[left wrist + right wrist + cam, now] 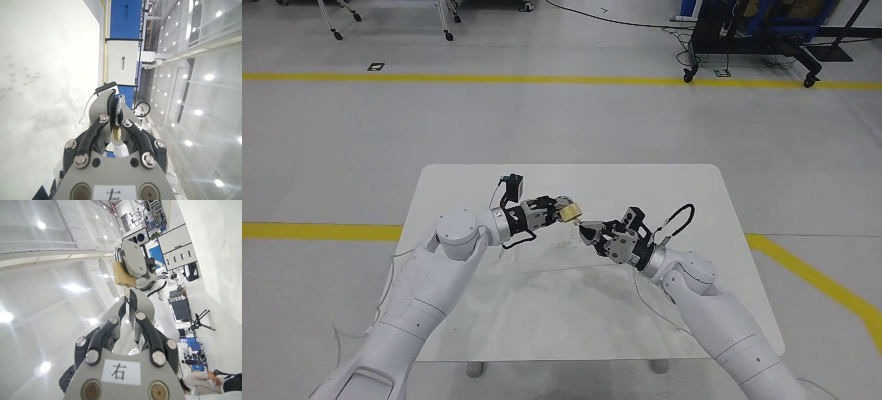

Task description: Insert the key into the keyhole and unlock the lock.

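Closest is the right gripper [129,297], its fingers pressed together on a small silver metal key [126,291]. The tip of the key meets the underside of the brass-coloured rectangular padlock [122,274]; whether it is inside, I cannot tell. The left gripper [116,103] pinches the padlock and turns that underside toward the key, I judge for a straight entry. Both hang above the middle of the white rectangular worktop [572,320]. Around it lies a grey floor [392,130] with yellow lines [542,77].
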Robot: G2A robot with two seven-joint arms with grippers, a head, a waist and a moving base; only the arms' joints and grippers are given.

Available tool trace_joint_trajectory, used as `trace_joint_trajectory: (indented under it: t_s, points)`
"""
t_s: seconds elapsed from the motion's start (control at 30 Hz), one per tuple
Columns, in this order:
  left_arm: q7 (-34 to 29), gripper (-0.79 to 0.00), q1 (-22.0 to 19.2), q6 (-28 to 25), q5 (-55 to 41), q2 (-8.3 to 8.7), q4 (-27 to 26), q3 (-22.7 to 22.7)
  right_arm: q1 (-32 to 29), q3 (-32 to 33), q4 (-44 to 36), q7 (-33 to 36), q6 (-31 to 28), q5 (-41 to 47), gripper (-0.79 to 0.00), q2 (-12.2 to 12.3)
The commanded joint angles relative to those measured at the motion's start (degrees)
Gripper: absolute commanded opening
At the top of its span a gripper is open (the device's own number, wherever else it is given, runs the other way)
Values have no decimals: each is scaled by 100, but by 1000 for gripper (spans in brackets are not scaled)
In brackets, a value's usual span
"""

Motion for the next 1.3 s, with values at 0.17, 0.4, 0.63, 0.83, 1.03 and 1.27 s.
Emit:
trace_joint_trajectory:
  t_s: [0.17,0.4,0.63,0.83,1.03,1.27]
  points:
    - [-21,-785,-5,-5,27,-5,6,-6,26,11,3,-40,-5,-18,-680,-27]
    - [-24,-785,-25,19,-12,-12,49,-39,-66,22,-125,62,-171,-310,-539,-23]
    - [-40,-785,-44,37,-20,-26,78,-28,-148,50,-301,-20,-181,-481,-560,-23]
    - [-65,-785,-54,32,-26,-35,99,-26,-109,-16,-319,-161,-93,-550,-557,-53]
    - [-98,-785,-60,15,-27,-40,113,-34,-51,-34,-198,-172,-58,-394,-668,-93]
    - [-122,-785,-61,-7,29,-41,112,-34,14,1,8,56,14,-138,-785,-124]
